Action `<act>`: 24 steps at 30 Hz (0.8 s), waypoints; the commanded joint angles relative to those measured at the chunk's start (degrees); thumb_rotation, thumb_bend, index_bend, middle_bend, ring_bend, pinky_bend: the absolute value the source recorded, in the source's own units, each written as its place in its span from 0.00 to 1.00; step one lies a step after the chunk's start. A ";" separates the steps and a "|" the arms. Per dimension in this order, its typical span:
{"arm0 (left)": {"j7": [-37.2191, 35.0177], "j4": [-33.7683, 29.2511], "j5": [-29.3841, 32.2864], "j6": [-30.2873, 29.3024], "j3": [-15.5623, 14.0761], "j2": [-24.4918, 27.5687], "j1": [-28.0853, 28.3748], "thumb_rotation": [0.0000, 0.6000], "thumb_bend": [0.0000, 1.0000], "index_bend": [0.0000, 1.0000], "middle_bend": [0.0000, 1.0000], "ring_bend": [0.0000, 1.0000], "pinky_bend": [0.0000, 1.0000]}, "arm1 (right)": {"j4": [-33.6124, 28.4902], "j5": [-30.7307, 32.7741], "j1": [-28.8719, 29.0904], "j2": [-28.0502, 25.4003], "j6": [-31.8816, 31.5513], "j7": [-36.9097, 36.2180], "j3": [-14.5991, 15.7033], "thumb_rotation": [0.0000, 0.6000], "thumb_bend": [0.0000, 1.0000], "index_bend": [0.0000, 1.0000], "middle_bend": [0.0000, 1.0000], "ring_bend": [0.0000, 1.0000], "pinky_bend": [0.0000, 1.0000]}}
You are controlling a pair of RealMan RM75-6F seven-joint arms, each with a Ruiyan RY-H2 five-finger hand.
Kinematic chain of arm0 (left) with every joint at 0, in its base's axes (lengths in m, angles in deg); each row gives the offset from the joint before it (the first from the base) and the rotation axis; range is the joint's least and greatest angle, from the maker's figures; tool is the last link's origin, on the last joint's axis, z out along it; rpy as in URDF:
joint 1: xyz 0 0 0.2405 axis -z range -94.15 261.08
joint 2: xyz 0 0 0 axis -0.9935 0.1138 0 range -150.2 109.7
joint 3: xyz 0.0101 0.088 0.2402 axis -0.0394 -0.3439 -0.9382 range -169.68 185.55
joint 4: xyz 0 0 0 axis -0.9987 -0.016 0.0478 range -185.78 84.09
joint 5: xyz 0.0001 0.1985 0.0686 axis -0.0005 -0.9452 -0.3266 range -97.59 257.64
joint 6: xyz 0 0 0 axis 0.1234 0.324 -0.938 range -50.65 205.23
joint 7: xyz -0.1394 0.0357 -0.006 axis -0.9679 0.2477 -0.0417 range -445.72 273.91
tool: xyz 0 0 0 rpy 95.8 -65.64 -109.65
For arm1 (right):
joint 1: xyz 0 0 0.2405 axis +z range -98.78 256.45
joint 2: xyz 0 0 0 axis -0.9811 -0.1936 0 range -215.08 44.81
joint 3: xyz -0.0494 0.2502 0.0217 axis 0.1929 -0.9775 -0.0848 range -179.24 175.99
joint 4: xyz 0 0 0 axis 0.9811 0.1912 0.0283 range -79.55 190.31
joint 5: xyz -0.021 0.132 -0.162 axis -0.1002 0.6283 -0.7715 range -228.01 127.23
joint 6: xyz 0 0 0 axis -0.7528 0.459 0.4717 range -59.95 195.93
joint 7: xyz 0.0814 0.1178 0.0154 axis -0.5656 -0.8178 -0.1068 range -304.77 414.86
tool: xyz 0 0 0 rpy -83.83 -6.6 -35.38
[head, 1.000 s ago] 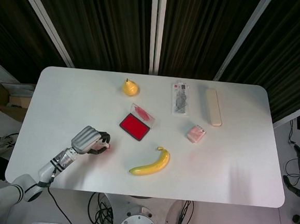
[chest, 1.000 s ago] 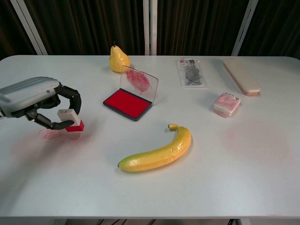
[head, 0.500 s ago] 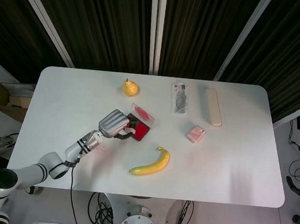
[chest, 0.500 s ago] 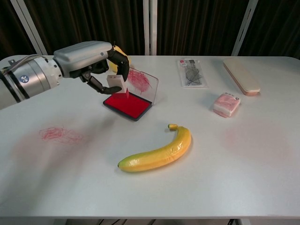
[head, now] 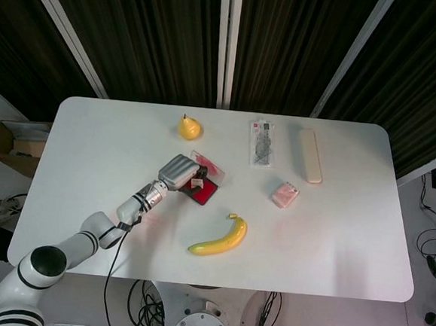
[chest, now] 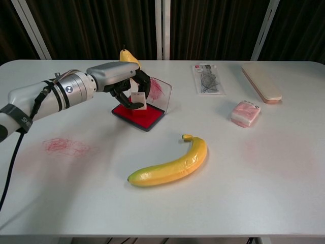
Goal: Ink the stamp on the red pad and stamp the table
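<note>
My left hand [chest: 119,84] [head: 178,171] grips the small white stamp [chest: 137,99] [head: 197,183] and presses its red face onto the red ink pad [chest: 143,115] [head: 204,193]. The pad's clear lid [chest: 160,91], smeared with red, stands upright behind the stamp. Red stamp smudges [chest: 63,146] mark the table at the left front. My right hand is partly visible at the right edge of the head view.
A banana [chest: 171,165] [head: 221,239] lies in front of the pad. A pear [head: 188,127] stands behind my left hand. At the right are a pink wrapped block [chest: 246,113], a flat packet [chest: 207,79] and a beige case [chest: 262,83].
My left hand carried the stamp from the smudged spot at the table's left front up and right to the pad, then lowered it onto the red ink.
</note>
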 commanded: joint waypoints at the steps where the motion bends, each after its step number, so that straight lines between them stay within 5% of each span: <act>1: -2.74 2.98 0.24 0.69 -1.21 -1.99 -0.03 1.00 0.43 0.61 0.62 1.00 1.00 | 0.02 -0.12 -0.06 0.06 0.08 -0.02 0.16 1.00 0.18 0.00 0.00 0.00 0.00; 14: -7.73 6.89 0.46 -2.99 -1.68 -2.94 0.39 1.00 0.44 0.61 0.62 1.00 1.00 | -0.36 -0.20 -0.09 0.15 0.00 0.29 0.07 1.00 0.18 0.00 0.00 0.00 0.00; 19: -10.16 -0.69 1.71 -7.85 -0.05 3.71 -1.18 1.00 0.44 0.61 0.62 1.00 1.00 | -0.34 -0.32 0.40 0.39 0.72 0.31 0.05 1.00 0.18 0.00 0.00 0.00 0.00; 24: -5.11 -12.73 0.45 -15.25 -3.61 13.55 -8.69 1.00 0.43 0.61 0.62 1.00 1.00 | 0.91 -0.15 1.05 1.29 2.07 -0.24 0.14 1.00 0.18 0.00 0.00 0.00 0.00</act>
